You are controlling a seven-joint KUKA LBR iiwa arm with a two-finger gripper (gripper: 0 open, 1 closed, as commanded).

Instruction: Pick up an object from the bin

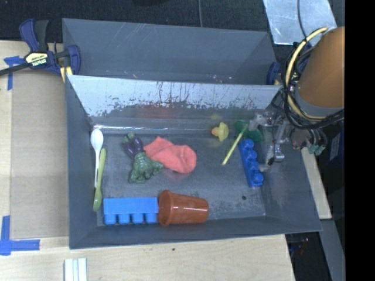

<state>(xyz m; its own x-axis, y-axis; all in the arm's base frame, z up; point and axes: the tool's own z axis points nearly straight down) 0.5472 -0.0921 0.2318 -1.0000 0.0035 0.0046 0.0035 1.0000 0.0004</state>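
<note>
In the camera view, the arm (321, 69), with its orange cover and black cables, comes in from the right and puts the gripper (275, 152) low at the right side of the bin (176, 57). Whether the gripper is apart or together cannot be told, and nothing can be seen held in it. The thing nearest to it is a blue bar (251, 161) with a knobbed edge, lying on the floor of the bin along the right wall and running from far to near. The gripper is just right of the bar's middle, and it cannot be told whether the two touch. A thin yellow stick (234, 147) lies slanted just left of the bar, its far end by a green piece (241, 126) at the bar's far end. A small yellow lump (220, 132) sits left of that green piece. In the middle of the bin is a pink cloth (171, 156), with a green figure (142, 167) touching its left side and a small purple thing (131, 143) just beyond the figure. A white-headed spoon (97, 168) lies along the left wall. At the near wall, a blue block (130, 210) lies beside a red-brown cup (182, 208) tipped on its side, the cup on the block's right.
</note>
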